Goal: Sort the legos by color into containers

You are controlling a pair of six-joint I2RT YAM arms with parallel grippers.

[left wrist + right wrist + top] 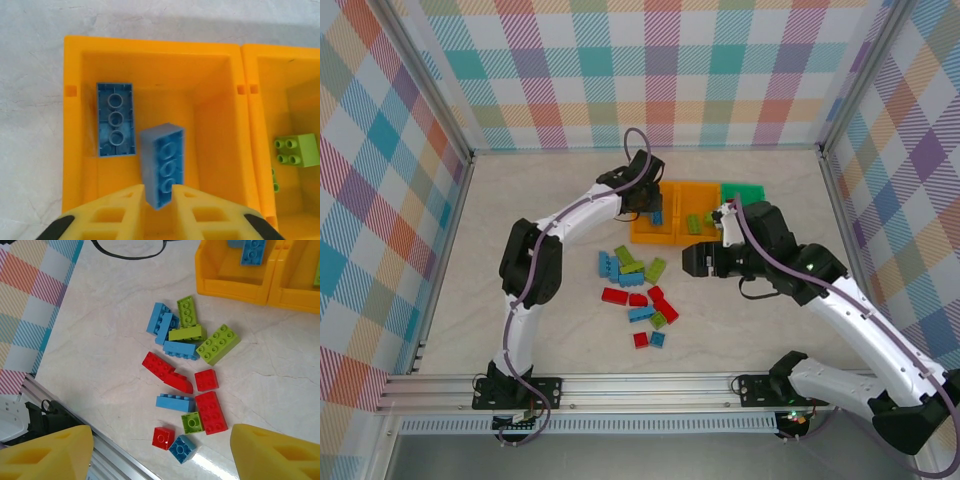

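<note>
My left gripper [159, 194] pinches a blue lego [162, 160] above the left orange bin [72, 125], where a second blue lego [116, 119] lies. The next move, I judge, is to spread the jaws and drop it. My right gripper [160, 445] hangs spread over the loose legos [179, 349] on the desk [100, 340].

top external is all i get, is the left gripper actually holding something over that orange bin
Observer: Yes. The left wrist view shows the left gripper shut on a blue brick over the orange bin.
Operator: ok and is the right gripper open or shut
Observer: Open. In the right wrist view the right gripper has its fingers spread wide above the pile, with nothing between them.
</note>
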